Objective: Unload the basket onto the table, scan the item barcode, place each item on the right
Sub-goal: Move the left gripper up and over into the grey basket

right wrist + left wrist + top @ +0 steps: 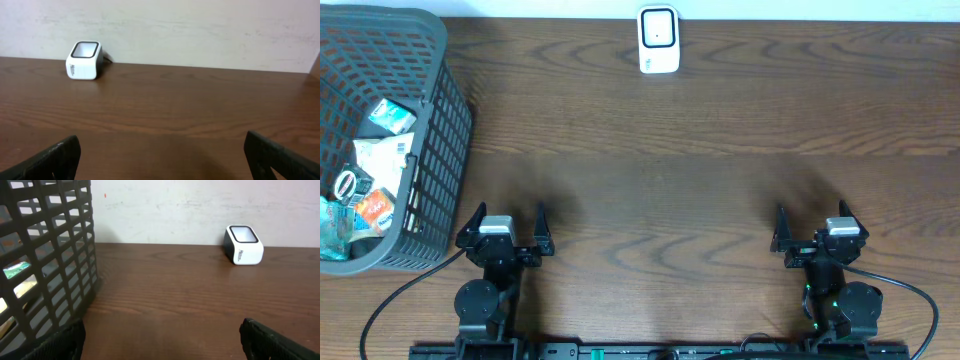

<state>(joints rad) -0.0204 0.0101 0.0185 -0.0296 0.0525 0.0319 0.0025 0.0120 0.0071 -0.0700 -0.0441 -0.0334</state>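
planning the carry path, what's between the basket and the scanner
Nothing but bare table between the basket and the scanner, shown in the overhead view.

Both arms are folded low at the near side, well apart from each other. The left tool [510,222] points straight ahead, its jaws spread wide and empty. The right tool [812,225] sits likewise, jaws wide apart, gripping nothing.
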